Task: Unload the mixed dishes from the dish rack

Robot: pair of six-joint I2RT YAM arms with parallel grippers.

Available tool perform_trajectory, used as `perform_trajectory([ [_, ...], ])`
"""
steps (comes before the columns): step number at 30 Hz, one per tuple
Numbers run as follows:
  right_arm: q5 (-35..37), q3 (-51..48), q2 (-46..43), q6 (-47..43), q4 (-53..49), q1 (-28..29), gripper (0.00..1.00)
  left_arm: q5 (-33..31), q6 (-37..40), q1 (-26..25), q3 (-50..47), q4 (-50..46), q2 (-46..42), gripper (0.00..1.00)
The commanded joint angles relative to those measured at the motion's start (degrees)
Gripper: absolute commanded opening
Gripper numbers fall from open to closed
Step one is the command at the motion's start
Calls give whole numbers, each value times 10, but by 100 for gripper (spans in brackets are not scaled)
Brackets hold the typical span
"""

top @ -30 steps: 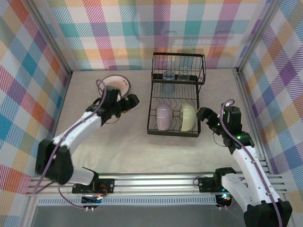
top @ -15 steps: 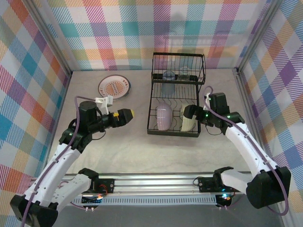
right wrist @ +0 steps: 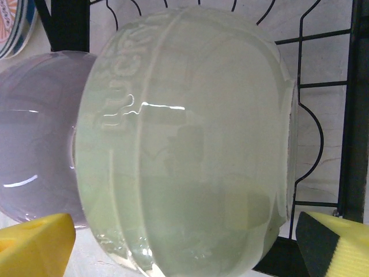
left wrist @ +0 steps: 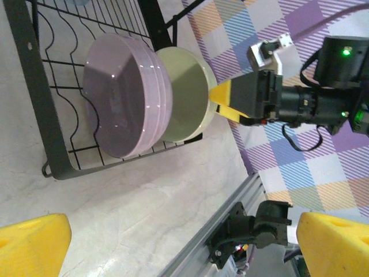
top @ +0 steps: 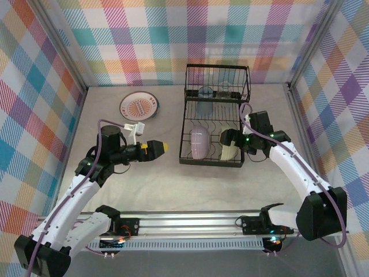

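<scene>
Dish rack [top: 210, 163] stands on the worktop [top: 155, 184] at centre far, just right of middle. Its lower tray holds the lavender bowl [top: 199, 142] and the pale green bowl [top: 230, 152], both on edge and side by side, lavender to the left. A clear bluish glass tumbler [top: 204, 92] sits in the raised upper basket [top: 217, 99]. The white plate with orange sunburst [top: 139, 105] lies flat on the worktop, far left of the rack and well apart from it. Right pincer [top: 228, 138] is at the pale green bowl, jaws spread wide with a yellow fingertip [right wrist: 34, 242] on each side of it; contact cannot be confirmed. Left pincer [top: 158, 148] hangs over bare worktop left of the rack, pointing at it, jaws spread wide and holding nothing.
</scene>
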Motion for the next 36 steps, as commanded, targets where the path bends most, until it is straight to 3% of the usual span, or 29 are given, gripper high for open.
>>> perform_trajectory([
  [1,-13,27,12,-16,-7,4,99,46,9,5,0,21,-11,100],
  [6,-16,37,27,-20,-10,4,99,74,-12,5,-18,75,-21,100],
  [23,8,52,55,-22,-24,9,100,70,-8,7,-23,68,-26,100],
  [36,9,50,63,-22,-21,13,82,68,-14,10,-27,74,-34,100],
])
